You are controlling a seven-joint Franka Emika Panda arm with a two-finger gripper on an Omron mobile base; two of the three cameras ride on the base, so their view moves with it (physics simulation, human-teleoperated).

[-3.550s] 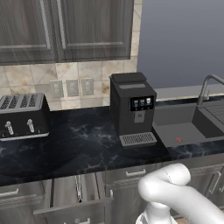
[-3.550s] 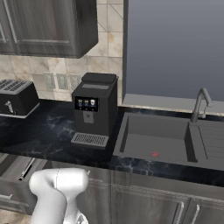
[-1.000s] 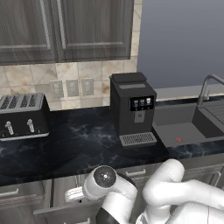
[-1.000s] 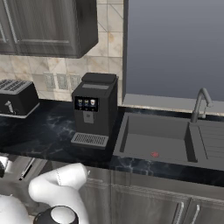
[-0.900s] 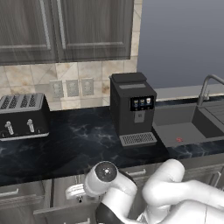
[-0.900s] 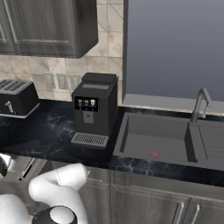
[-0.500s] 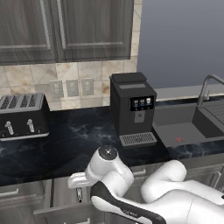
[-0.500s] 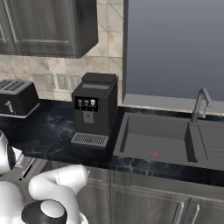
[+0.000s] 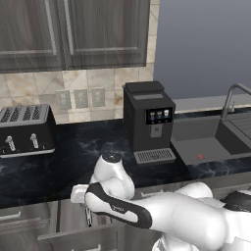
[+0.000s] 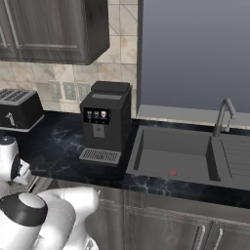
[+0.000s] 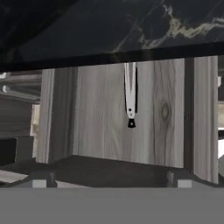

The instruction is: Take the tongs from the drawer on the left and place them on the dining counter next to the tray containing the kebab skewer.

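Hand view looks down into the open drawer [image 11: 105, 118], pale wood-grain floor showing. The tongs [image 11: 130, 94] lie on that floor, straight ahead of the tool and slightly right of its centre line. Long axis runs away from the hand, toward the counter edge [image 11: 131, 56]; the far part passes under that dark overhang and is hidden. Near end is a small dark tip; the visible shank reads pale silvery. Tongs sit clear of both side walls of the drawer, more bare floor to the left of them than to the right.

Gripper [image 9: 87, 212]: from the left base camera it hangs below the arm's wrist over the drawer opening, mostly masked by the arm. Fingertips not made out in the hand view, bottom of frame too dark and blurred. Cannot tell how far the jaws stand apart. Nothing appears to be held; the tongs lie untouched on the drawer floor, apart from the tool.

Judgement: next move is a descent with a small shift to the tool's right, jaws set across the shank. Grasp must land on the exposed near half, since the overhang blocks the rest.

Coffee machine [image 9: 148, 121] and toaster [image 9: 25, 129] stand on the black counter beyond the tool, well apart from it
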